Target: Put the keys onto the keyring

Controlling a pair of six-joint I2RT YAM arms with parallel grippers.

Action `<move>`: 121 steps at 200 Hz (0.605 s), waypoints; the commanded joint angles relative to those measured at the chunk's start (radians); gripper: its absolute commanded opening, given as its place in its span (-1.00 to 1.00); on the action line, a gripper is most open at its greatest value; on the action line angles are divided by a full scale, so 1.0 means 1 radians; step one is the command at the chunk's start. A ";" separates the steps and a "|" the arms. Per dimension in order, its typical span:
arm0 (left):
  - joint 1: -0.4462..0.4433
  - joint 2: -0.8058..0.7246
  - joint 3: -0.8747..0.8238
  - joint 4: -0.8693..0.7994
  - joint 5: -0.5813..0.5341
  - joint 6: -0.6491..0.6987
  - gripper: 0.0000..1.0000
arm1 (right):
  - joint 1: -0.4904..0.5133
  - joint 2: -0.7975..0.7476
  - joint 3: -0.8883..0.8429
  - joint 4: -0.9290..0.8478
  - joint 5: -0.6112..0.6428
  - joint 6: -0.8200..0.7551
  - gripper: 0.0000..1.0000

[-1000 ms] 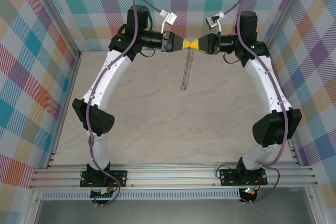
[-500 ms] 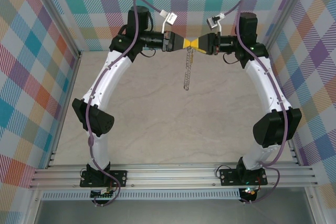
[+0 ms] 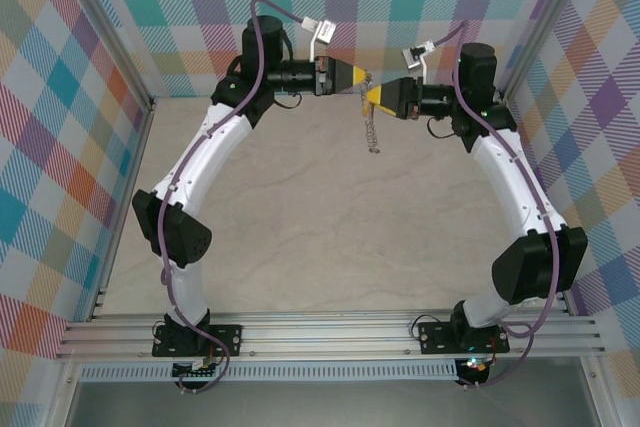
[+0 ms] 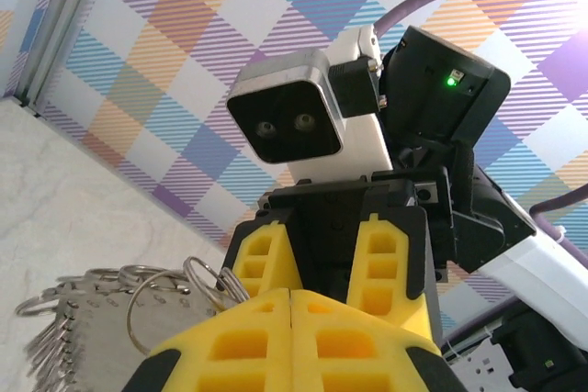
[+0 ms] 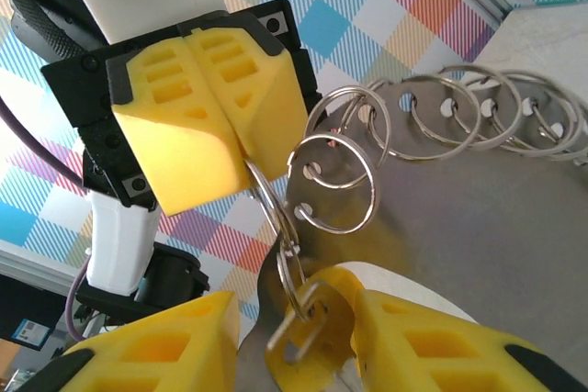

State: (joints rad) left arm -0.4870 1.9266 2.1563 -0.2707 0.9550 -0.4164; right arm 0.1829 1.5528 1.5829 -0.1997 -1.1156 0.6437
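- Left hand (image 5: 243, 155): fingers closed flat together, with one loop of the keyring pinched at their tips. It is raised well above the desk (image 3: 300, 207), near the back wall.
- Keyring (image 3: 371, 131): a flat grey metal plate with metal loops along its edge, hanging from the left hand's pinch down toward the desk, clear of it. Its long axis runs roughly vertical. In the right wrist view the row of loops trails off to the side.
- Right hand (image 4: 323, 259): faces the left hand tip to tip, set just below and beside it. Its fingers stand apart with a plain gap between them, and nothing is seen firmly clamped.
- Key (image 5: 290, 342): a small flat metal piece with a slot, taken for the key. It sits in the gap at the right hand's fingertips, hooked to or touching a small loop just under the left hand's pinch. Whether it is already threaded cannot be told.
- Governing relation: the key lies directly ahead of the right hand, which is the nearer one, with its long axis roughly along those fingers. The target loop is just above it, in the left hand.
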 commanded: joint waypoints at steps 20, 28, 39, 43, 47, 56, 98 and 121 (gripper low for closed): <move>-0.007 -0.064 -0.018 0.084 -0.014 -0.028 -1.00 | -0.011 -0.049 -0.042 0.059 0.030 0.013 -0.22; -0.006 -0.066 -0.021 0.086 -0.021 -0.029 -1.00 | -0.014 -0.056 -0.048 0.071 0.033 0.022 -0.22; -0.006 -0.074 -0.033 0.103 -0.027 -0.037 -1.00 | -0.016 -0.062 -0.054 0.080 0.034 0.027 -0.29; -0.006 -0.076 -0.039 0.112 -0.029 -0.042 -1.00 | -0.016 -0.063 -0.054 0.079 0.034 0.028 -0.32; -0.006 -0.079 -0.043 0.122 -0.031 -0.047 -1.00 | -0.016 -0.063 -0.055 0.079 0.033 0.029 -0.35; -0.006 -0.083 -0.053 0.143 -0.031 -0.060 -1.00 | -0.016 -0.065 -0.055 0.084 0.032 0.034 -0.45; -0.005 -0.086 -0.058 0.177 -0.037 -0.092 -1.00 | -0.014 -0.063 -0.055 0.107 0.027 0.059 -0.97; -0.006 -0.095 -0.076 0.215 -0.051 -0.114 -1.00 | -0.008 -0.065 -0.050 0.109 0.032 0.062 -1.00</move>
State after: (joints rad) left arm -0.4881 1.9015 2.0930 -0.1642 0.9134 -0.4946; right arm 0.1661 1.5085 1.5291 -0.1226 -1.0737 0.6971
